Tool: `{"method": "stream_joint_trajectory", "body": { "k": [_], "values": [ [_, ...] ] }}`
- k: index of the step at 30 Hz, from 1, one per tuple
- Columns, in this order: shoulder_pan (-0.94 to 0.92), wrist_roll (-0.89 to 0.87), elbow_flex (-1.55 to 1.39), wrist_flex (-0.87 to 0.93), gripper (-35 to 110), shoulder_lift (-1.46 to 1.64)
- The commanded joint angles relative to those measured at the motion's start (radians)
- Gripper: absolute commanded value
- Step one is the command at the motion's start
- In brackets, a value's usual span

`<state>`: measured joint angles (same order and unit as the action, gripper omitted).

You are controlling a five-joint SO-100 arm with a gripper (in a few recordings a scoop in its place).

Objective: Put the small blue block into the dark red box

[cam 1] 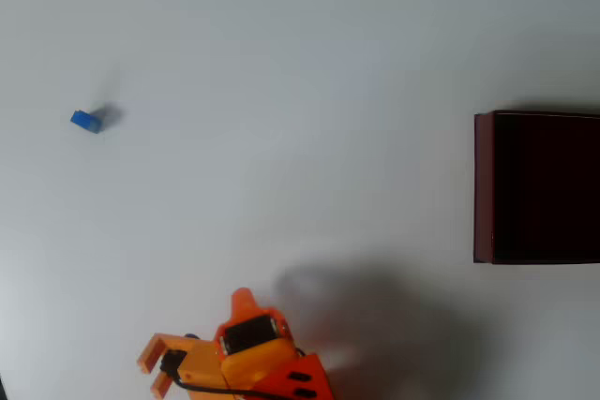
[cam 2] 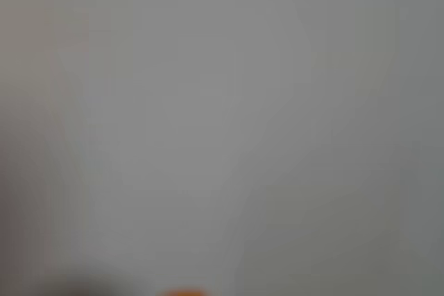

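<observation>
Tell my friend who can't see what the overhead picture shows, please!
A tiny bright blue block sits alone on the left of a plain white table, far from a big dark red box with a black inside at the right edge. An orange robot gripper waits at the bottom, touching nothing.

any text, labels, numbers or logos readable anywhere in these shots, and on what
None can be read in either view.
The tiny bright blue block: plain faces, no marking.
The large dark red box with a near-black inside: no label on the walls that show.
The orange two-finger gripper: a dark part sits on the arm behind it, too small and blurred to show any print.
The white table: bare of print.
The wrist view is blurred grey, nothing legible.
</observation>
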<state>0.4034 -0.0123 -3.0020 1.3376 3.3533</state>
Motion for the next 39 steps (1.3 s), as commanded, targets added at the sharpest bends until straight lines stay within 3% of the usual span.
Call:
{"method": "stream_joint_trajectory", "body": {
  "k": [1,9,23,39],
  "values": [
    [-0.002,-0.009,-0.003,0.012,0,0.005],
    [-0.002,-0.009,-0.003,0.012,2,0.005],
    [0.008,-0.672,0.06,0.021,15,-0.02],
    [0.19,-1.12,0.816,-0.061,18,-1.023]
  ]
}}
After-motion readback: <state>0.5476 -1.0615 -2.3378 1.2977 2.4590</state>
